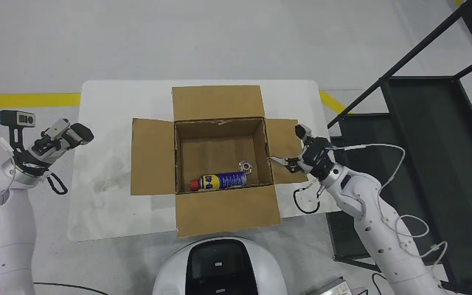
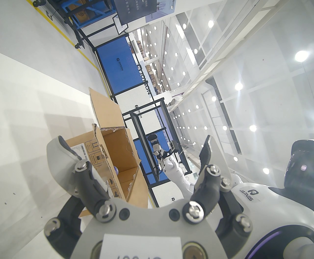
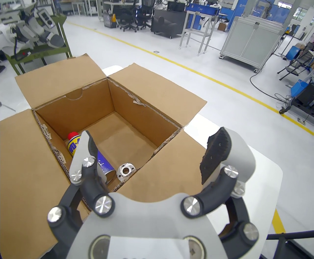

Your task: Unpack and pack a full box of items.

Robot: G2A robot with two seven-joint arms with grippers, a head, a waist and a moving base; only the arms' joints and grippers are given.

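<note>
From the right wrist, one finger of the right gripper (image 3: pixel 152 142) hides the middle of the spray can (image 3: pixel 73 144), which lies on its side in the cardboard box (image 1: pixel 221 127) against the wall nearest the robot, a metal flange (image 3: pixel 125 171) just beside its base; the floor toward the far wall is bare cardboard. That gripper hangs over the right flap just outside the rim, jaws spread wide, holding nothing. The left gripper (image 1: pixel 70 136), likewise spread wide, sits at the left edge of the table (image 1: pixel 118 103), well apart from the box.

Robotics workshop hall: yellow floor line (image 1: pixel 37 99), metal-framed cabinet (image 3: pixel 250 46), office chairs (image 3: pixel 127 14), blue partition panels (image 2: pixel 115 66), rows of ceiling lights (image 2: pixel 239 86).
</note>
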